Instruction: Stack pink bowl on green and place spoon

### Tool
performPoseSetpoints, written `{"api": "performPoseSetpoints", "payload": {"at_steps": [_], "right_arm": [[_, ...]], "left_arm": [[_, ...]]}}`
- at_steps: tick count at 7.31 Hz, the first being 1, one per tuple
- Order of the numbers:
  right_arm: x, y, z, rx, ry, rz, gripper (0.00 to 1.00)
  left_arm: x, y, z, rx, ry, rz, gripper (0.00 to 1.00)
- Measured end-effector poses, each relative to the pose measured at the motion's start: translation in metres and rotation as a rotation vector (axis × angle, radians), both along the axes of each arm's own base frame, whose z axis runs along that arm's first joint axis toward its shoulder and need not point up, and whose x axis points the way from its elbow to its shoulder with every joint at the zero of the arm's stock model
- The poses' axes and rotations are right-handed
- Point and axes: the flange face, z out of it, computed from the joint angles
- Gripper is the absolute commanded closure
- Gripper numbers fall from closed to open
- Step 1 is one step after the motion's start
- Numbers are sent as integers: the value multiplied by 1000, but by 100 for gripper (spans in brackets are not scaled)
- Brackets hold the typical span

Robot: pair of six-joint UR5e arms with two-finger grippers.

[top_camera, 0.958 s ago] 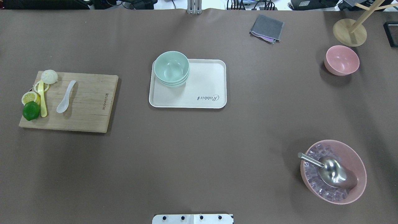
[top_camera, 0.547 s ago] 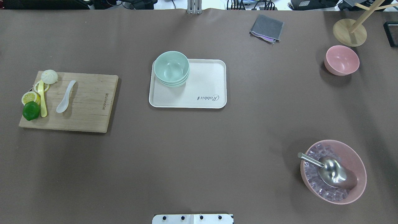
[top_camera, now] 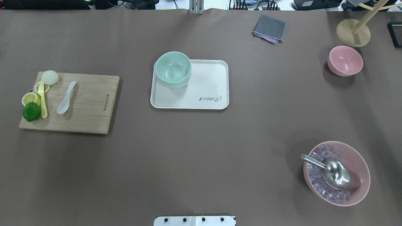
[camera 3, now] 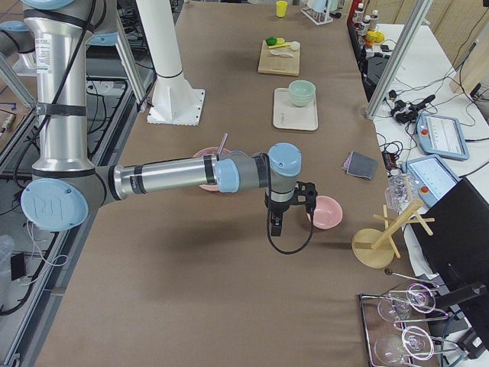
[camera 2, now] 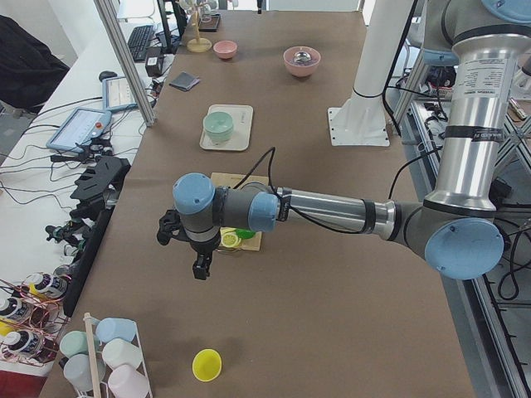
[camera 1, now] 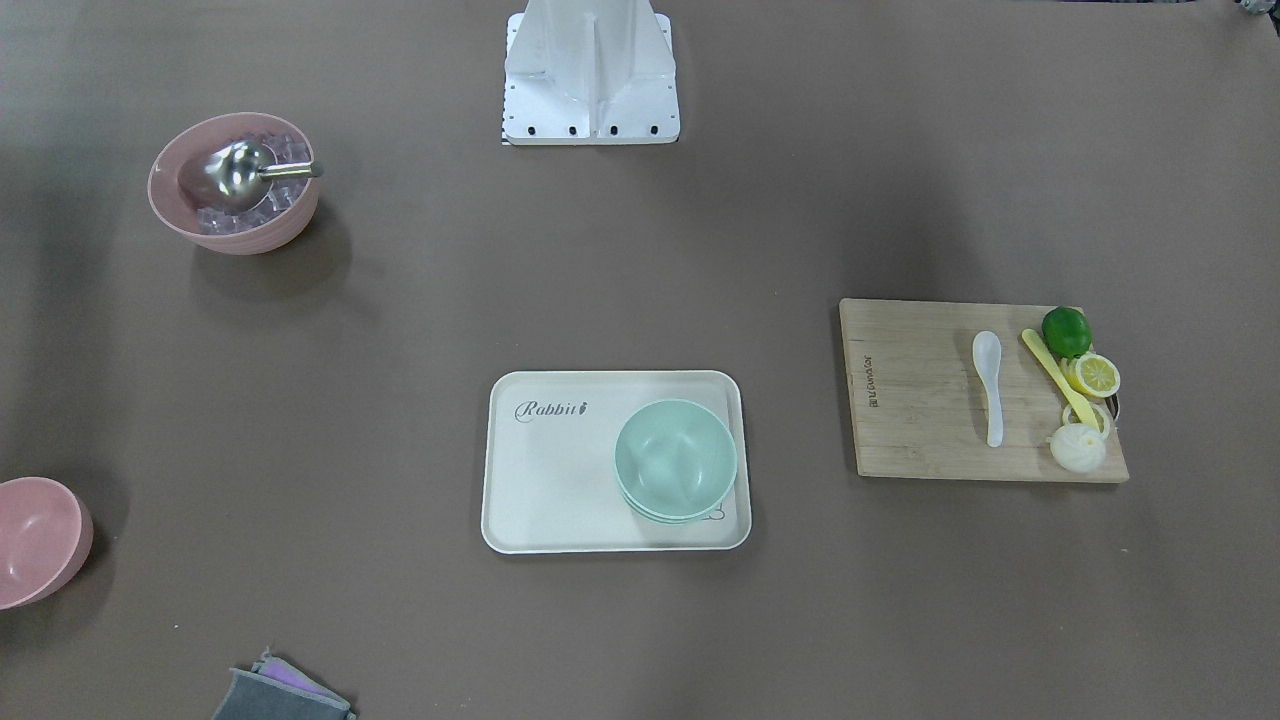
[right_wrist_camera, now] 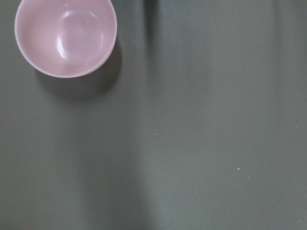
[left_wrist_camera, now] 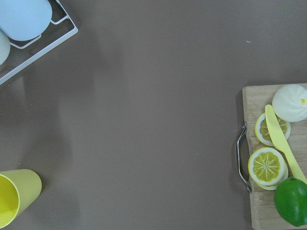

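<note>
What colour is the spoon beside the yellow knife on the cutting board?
White, slightly translucent; the spoon shows best in the overhead exterior view.

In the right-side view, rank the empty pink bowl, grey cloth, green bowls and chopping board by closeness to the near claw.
1. pink bowl, beside right gripper
2. grey cloth, beyond it
3. green bowls, on tray
4. chopping board, far end

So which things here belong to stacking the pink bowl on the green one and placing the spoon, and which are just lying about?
For the job: small pink bowl, stacked green bowls, white spoon.

Lying about: tray, cutting board, lime, lemon slices, yellow knife, bun, ice bowl with metal scoop, grey cloth, wooden stand.
</note>
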Motion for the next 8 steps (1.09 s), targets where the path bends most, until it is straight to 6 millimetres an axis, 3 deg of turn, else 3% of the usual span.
{"api": "performPoseSetpoints", "payload": {"at_steps": [2,3,4,6,8], "right_arm": [[-6,-14,-15,35,0,-9,0],[-12,-31,-23,77,2,-14,0],[-20,-53,-21,132,3,-14,0],[-42,-91,2,206,-19,12,0],[-65,-128,7,208,-47,70,0]], "left_arm": [[5,-15,-28,47,51,11,2],[13,-28,-43,72,75,27,2],[22,-39,-58,98,87,43,2],[44,-56,-74,157,87,82,2],[54,-69,-70,207,87,98,2]]}}
